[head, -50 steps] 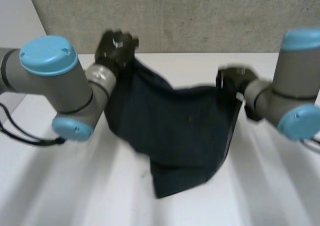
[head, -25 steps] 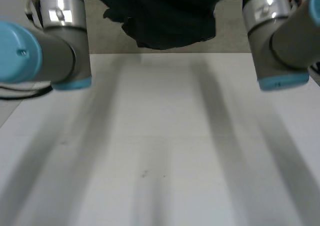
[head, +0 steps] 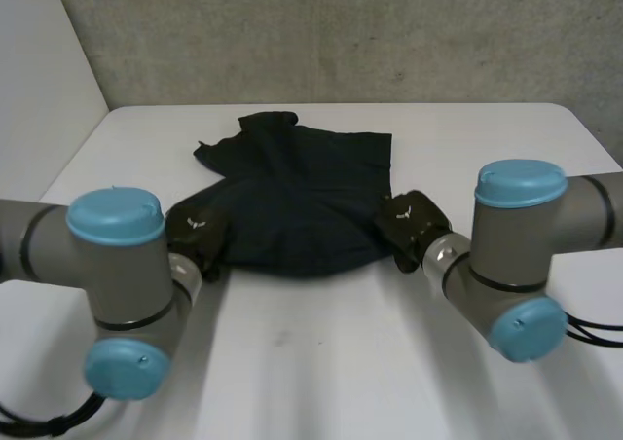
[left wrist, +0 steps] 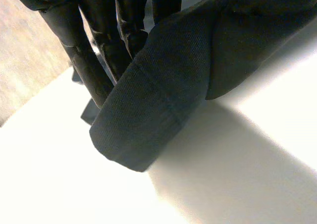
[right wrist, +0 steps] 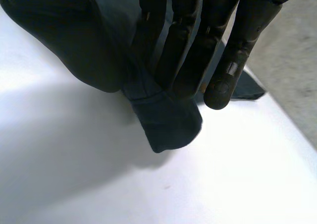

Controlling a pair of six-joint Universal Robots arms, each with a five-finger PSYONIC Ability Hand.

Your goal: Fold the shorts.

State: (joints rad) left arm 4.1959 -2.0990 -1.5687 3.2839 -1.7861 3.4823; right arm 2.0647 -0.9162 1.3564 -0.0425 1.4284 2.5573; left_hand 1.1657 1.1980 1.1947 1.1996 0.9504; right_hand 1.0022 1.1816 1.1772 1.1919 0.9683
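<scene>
The white counter [head: 321, 362] stretches beyond both my robot hands, with a grey concrete wall [head: 341, 31] rising at its far edge. My left arm [head: 107, 265] and right arm [head: 526, 245] bend in low over the near part of the counter, their elbows closer to me than the hands.

The dark shorts [head: 292, 206] lie on the counter between my two hands and run away from them toward the wall. They are mostly flat. The end farthest from my left robot hand [head: 195, 234] is bunched and turned up.

That hand sits at the near left corner of the shorts. In the left wrist view, its nearly straight fingers [left wrist: 99, 60] stand behind a rolled hem and grasp that corner.

My right robot hand [head: 411, 224] is at the near right corner. In the right wrist view, its fingers [right wrist: 218, 35] press down on the cloth and pinch it. A small tip of the hem pokes out just past the fingertips onto the counter.

Half a second ago both arms were raised and the shorts hung in the air above the counter. Now the arms are down and the shorts rest spread on the counter, both corners still in my grasp.
</scene>
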